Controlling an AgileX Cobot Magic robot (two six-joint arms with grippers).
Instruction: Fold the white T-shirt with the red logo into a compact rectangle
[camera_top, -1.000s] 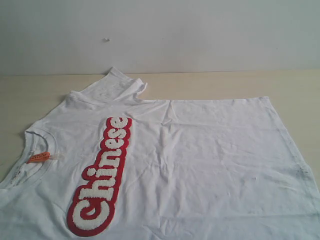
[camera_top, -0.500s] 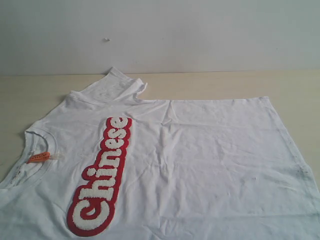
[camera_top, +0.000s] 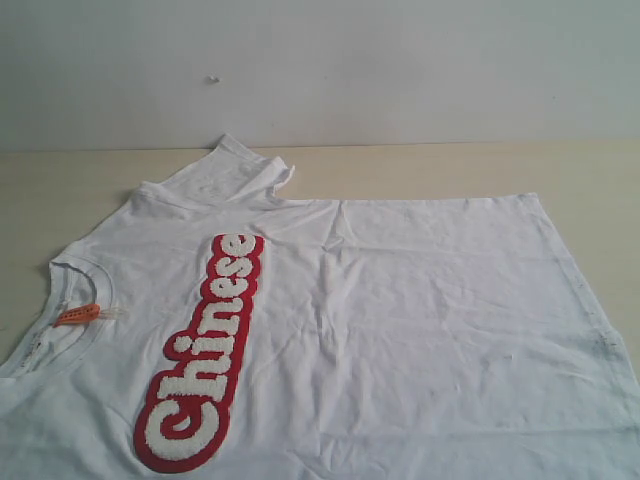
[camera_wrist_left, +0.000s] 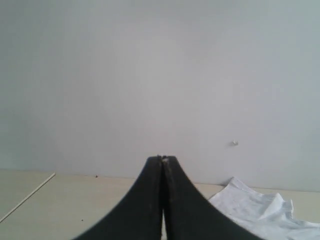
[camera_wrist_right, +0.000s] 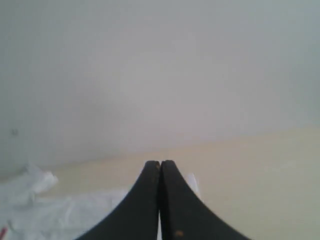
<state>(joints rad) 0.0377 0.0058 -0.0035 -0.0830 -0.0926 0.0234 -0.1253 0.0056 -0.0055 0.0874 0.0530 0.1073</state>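
Note:
The white T-shirt (camera_top: 400, 320) lies spread flat on the table, collar to the left and hem to the right, its far sleeve (camera_top: 235, 172) bunched up at the back. The red logo (camera_top: 205, 350) with fuzzy white "Chinese" letters runs across the chest, and an orange neck tag (camera_top: 77, 314) sits in the collar. Neither arm shows in the exterior view. My left gripper (camera_wrist_left: 163, 159) is shut and empty, with a bit of the shirt's sleeve (camera_wrist_left: 260, 210) beside it. My right gripper (camera_wrist_right: 160, 162) is also shut and empty, above the shirt's edge (camera_wrist_right: 75, 210).
The shirt rests on a light wooden table (camera_top: 420, 168) that ends at a pale wall (camera_top: 400, 70) close behind. A small mark (camera_top: 213, 79) dots the wall. The shirt's near part runs out of the exterior view at the bottom.

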